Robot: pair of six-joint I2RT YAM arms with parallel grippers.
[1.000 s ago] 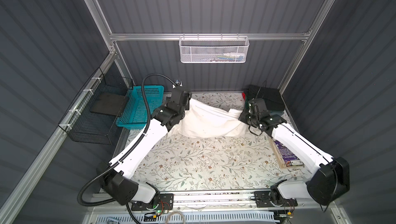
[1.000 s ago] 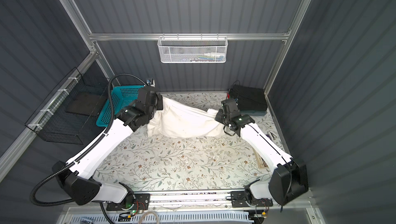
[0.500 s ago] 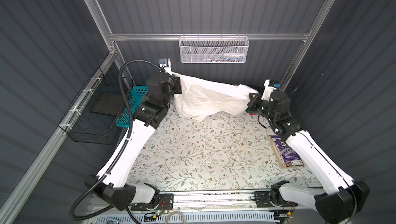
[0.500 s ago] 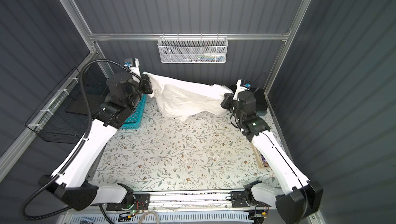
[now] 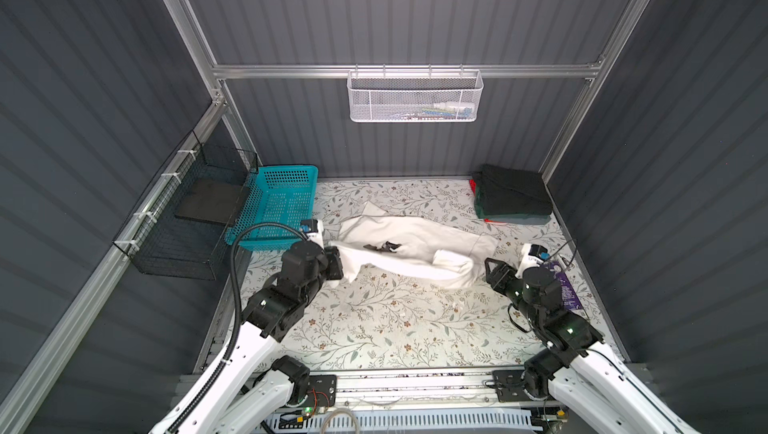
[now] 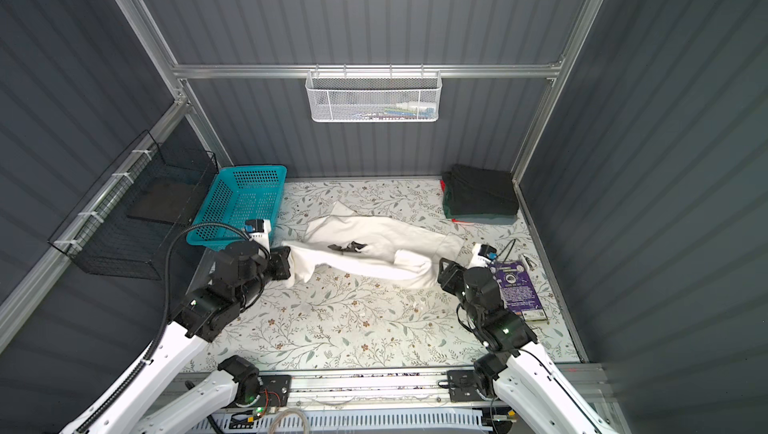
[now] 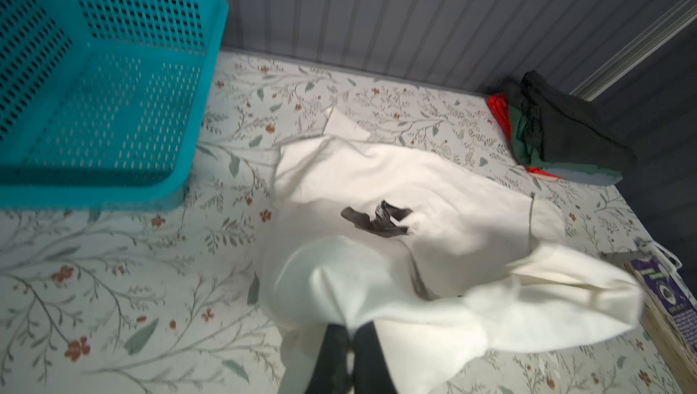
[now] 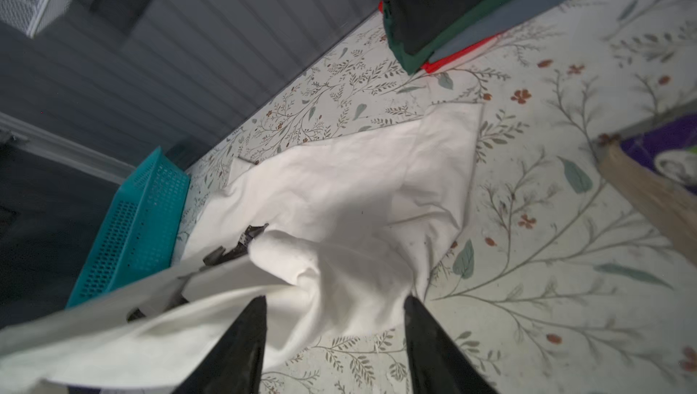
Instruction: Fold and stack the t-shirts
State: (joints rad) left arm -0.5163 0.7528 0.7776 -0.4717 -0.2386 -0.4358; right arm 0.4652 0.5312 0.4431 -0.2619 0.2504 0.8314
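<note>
Off-white t-shirt (image 5: 411, 245) lies rumpled, print apparently creased inward, with left hand (image 7: 349, 330) pinching it and right hand (image 8: 335, 297) spread.

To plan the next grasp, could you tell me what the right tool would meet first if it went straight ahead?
The off-white t-shirt: its bunched edge lies right before the open right tool, though depth is unclear.

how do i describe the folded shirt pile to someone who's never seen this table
Follow the floral table covering to its far right corner, against the grey back wall. The stack of folded shirts sits there. Unlike the off-white t-shirt lying crumpled mid-table, it is a neat dark pile: black on top, with green, grey and red edges beneath.
</note>
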